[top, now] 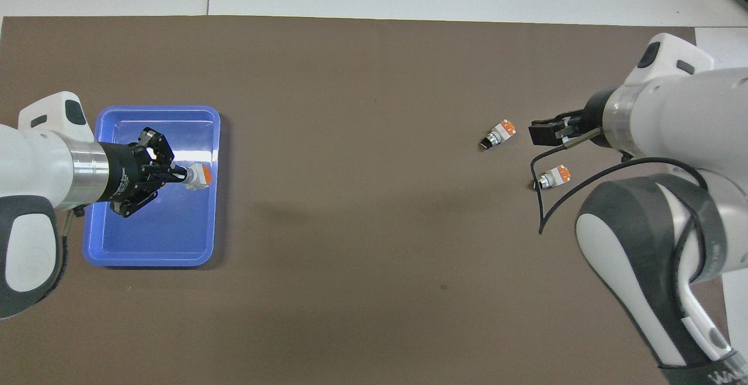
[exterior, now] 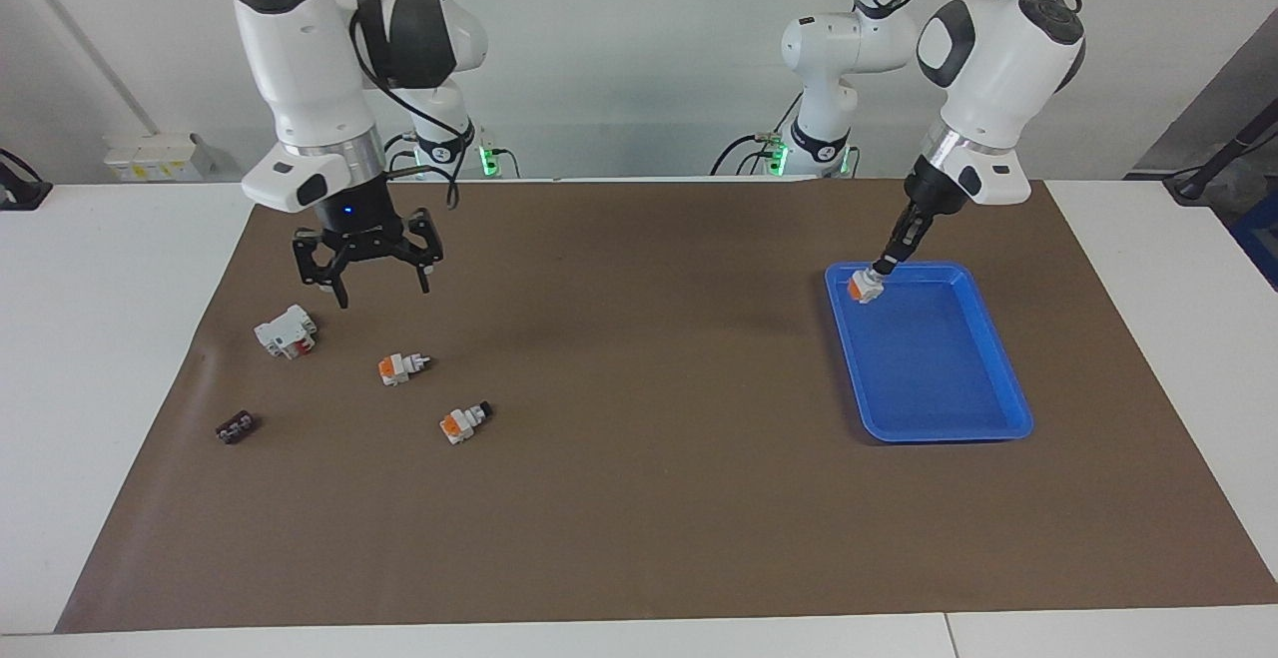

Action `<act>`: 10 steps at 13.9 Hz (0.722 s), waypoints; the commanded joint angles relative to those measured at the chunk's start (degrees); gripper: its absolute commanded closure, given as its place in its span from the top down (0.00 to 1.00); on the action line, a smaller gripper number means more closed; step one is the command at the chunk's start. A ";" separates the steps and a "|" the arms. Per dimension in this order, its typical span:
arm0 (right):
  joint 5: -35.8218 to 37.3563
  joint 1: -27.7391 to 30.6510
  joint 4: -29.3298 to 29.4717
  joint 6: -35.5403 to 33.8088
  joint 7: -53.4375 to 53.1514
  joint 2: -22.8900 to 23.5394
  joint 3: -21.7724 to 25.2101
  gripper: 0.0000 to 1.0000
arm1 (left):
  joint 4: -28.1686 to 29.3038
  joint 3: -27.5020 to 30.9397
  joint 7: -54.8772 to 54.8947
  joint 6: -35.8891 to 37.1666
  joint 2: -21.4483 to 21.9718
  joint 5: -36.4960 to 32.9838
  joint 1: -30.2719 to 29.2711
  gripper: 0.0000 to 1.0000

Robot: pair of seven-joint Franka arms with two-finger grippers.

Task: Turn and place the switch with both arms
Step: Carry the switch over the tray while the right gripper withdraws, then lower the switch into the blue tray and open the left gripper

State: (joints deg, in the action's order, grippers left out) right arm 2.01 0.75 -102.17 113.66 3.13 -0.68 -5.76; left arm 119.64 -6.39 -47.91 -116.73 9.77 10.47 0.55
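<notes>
Left gripper (exterior: 883, 268): clamped on the switch (exterior: 862, 287) by its knob end, hanging well above the side of the blue tray (exterior: 1008, 378) nearest the table's middle; orange block pointing down and outward. Not yet set down, as far as the facing view tells; release into the tray judged the step left for this piece.

Right gripper (exterior: 372, 280): fingers spread wide, empty, hovering over the brown mat toward the right arm's end of the table, above the loose parts there.

Two more switches lying on the mat: second switch (exterior: 402, 367) and third switch (exterior: 464, 422), the third farther from the robots, neither touched. Likely next in line, so the task judged roughly a third through at best.

Also on the mat, apart from these: larger white block (exterior: 287, 329) with red, and a tiny black piece (exterior: 237, 427) farther out.

Brown mat (exterior: 639, 498): flat, covering most of a white table (exterior: 110, 338), a slight ripple along its edge near the white block.

Plain pale wall above; green lights at the arm bases; some dark gear at the picture's edges.
</notes>
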 commanded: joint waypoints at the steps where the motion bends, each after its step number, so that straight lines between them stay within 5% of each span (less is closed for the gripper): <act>1: 0.71 0.04 7.48 -11.57 -4.53 -0.47 2.85 1.00 | 1.46 -0.29 13.24 2.20 1.65 -4.65 -1.34 0.00; 4: 0.54 -0.14 12.52 -22.05 -4.62 -1.69 7.68 1.00 | 3.57 -0.29 23.27 2.03 2.71 -7.21 -2.30 0.00; 10: -0.08 -0.23 9.44 -24.09 -5.94 -3.46 8.84 1.00 | 8.40 -0.47 40.32 -1.12 2.28 -8.80 -3.01 0.00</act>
State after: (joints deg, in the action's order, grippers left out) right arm 1.99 0.71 -91.55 90.79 -1.58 -3.35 3.24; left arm 124.61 -6.34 -13.19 -115.33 10.75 2.87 -1.23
